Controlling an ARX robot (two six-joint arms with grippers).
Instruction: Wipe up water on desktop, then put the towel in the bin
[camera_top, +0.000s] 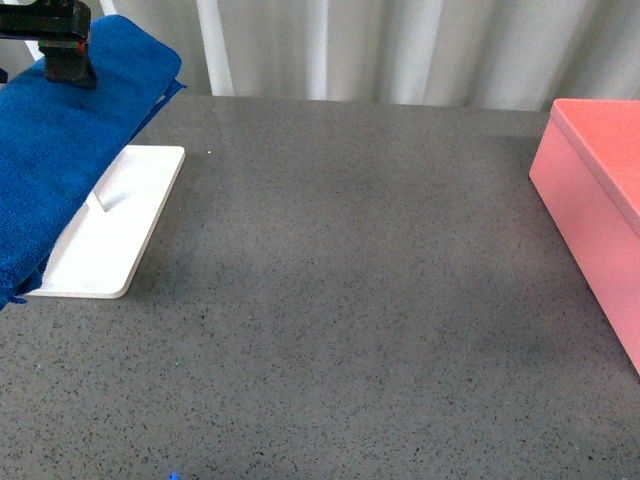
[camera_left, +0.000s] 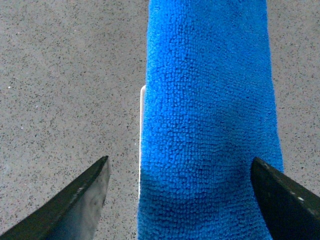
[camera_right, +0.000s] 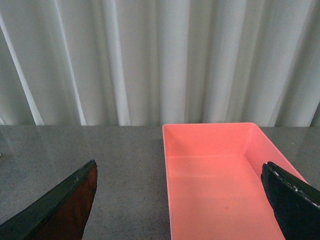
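The blue towel (camera_top: 70, 150) hangs folded at the far left of the dark speckled desktop (camera_top: 350, 300), over a white tray (camera_top: 110, 250). My left gripper (camera_top: 62, 45) is just above the towel's top, open. In the left wrist view the towel (camera_left: 210, 125) runs between the spread jaws of the left gripper (camera_left: 179, 161), which do not touch it. The salmon-pink bin (camera_top: 590, 190) stands at the right edge. My right gripper (camera_right: 179, 165) is open and empty, above and in front of the bin (camera_right: 210, 125), whose inside is bare. I see no water on the desktop.
White pleated curtains (camera_top: 400, 50) hang behind the table's far edge. The white tray's edge (camera_left: 142, 130) shows beside the towel in the left wrist view. The right arm is out of the front view.
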